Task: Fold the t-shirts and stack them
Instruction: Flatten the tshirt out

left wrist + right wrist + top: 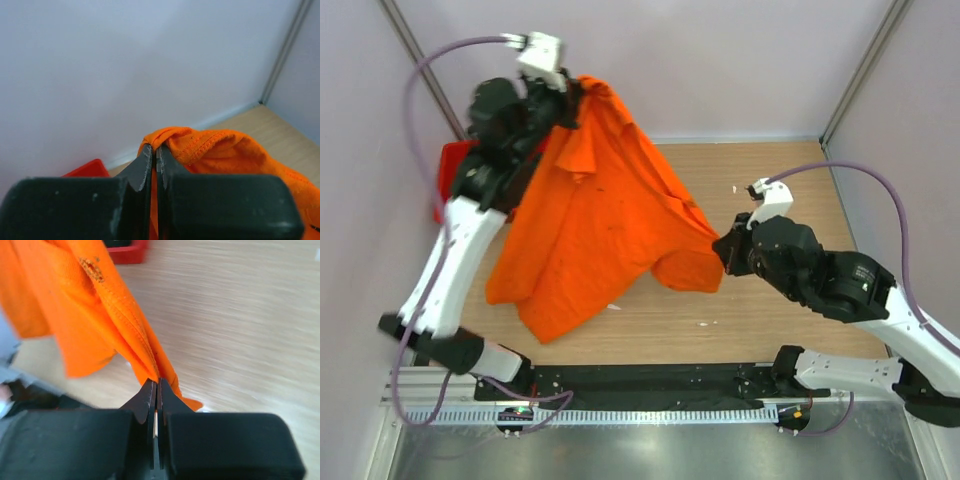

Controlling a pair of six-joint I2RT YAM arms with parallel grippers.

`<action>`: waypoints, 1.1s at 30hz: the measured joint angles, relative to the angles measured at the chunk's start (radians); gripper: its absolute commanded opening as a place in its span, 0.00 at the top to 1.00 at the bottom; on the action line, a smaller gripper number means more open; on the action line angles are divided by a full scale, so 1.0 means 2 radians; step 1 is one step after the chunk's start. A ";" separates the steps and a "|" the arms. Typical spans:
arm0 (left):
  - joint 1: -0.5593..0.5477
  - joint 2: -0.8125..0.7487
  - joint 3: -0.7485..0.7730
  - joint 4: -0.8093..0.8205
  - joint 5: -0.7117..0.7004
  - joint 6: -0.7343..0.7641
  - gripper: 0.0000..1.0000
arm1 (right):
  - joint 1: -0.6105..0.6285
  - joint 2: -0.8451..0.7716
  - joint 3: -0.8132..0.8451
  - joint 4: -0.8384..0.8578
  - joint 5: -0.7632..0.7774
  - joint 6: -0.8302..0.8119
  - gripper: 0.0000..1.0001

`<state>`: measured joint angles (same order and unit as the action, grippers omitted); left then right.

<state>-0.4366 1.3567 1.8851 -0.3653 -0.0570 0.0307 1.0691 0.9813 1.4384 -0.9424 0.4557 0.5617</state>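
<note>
Orange t-shirt (590,230) hangs lifted over the surface (798,176) — left end effector (572,92) clamped on its top edge, right end effector (722,247) pinching a side corner. Spreading seems the step in hand — next, lay it flat and taut for folding.

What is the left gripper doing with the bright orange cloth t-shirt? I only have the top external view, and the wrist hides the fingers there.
Observer: In the left wrist view, the left gripper is shut on a hemmed fold of the bright orange cloth t-shirt.
Operator: And the right one?
Observer: The right wrist view shows the right gripper shut on a stitched edge of the shirt, above the wooden table.
Operator: Any marks on the fabric?
Observer: There is a small dark stain beside that seam.
</note>
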 measured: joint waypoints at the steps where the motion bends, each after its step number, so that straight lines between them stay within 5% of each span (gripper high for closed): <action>1: -0.003 0.028 0.000 0.012 0.022 -0.008 1.00 | -0.010 -0.007 -0.014 -0.013 0.016 0.015 0.99; 4: -0.016 0.154 0.013 0.048 0.081 -0.028 1.00 | -0.076 -0.025 -0.086 -0.041 0.039 0.053 0.99; 7: -0.044 0.320 0.061 0.046 0.103 -0.037 0.98 | -0.213 -0.030 -0.177 -0.024 -0.006 0.053 0.99; 8: -0.056 0.386 0.098 0.028 0.103 -0.039 0.85 | -0.274 -0.025 -0.209 -0.017 -0.033 0.051 0.99; 10: -0.077 0.473 0.131 0.017 0.090 -0.042 0.54 | -0.350 -0.014 -0.244 -0.016 -0.067 0.042 0.81; 12: -0.094 0.522 0.129 -0.015 0.064 -0.056 0.35 | -0.391 0.010 -0.255 -0.016 -0.098 0.029 0.50; 14: -0.107 0.533 0.125 -0.055 0.045 -0.057 0.20 | -0.406 0.046 -0.249 -0.013 -0.128 0.010 0.31; 15: -0.110 0.529 0.122 -0.074 0.032 -0.053 0.00 | -0.408 0.069 -0.242 -0.011 -0.144 0.000 0.14; 16: -0.111 0.521 0.122 -0.083 0.022 -0.050 0.00 | -0.409 0.088 -0.234 -0.011 -0.159 -0.007 0.01; 21: -0.084 0.341 0.014 -0.100 0.013 -0.071 0.00 | -0.417 0.138 -0.226 0.004 -0.212 -0.032 0.00; 23: -0.060 0.231 -0.049 -0.089 0.037 -0.101 0.00 | -0.428 0.141 -0.237 0.020 -0.238 -0.033 0.09; 24: -0.045 0.170 -0.086 -0.081 0.052 -0.118 0.04 | -0.432 0.143 -0.244 0.029 -0.251 -0.033 0.24; 26: -0.018 0.076 -0.150 -0.073 0.074 -0.145 0.29 | -0.437 0.155 -0.256 0.047 -0.276 -0.033 0.53; 27: -0.007 0.033 -0.184 -0.071 0.084 -0.156 0.48 | -0.437 0.166 -0.260 0.056 -0.286 -0.032 0.60; 33: -0.008 -0.121 -0.399 -0.119 0.108 -0.194 0.56 | -0.437 0.237 -0.272 0.114 -0.327 -0.013 0.60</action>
<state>-0.4519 1.1156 1.0866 -0.6037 0.1585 -0.3576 0.1955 1.4563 0.8936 -0.7143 -0.1986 0.5358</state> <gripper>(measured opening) 0.448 0.396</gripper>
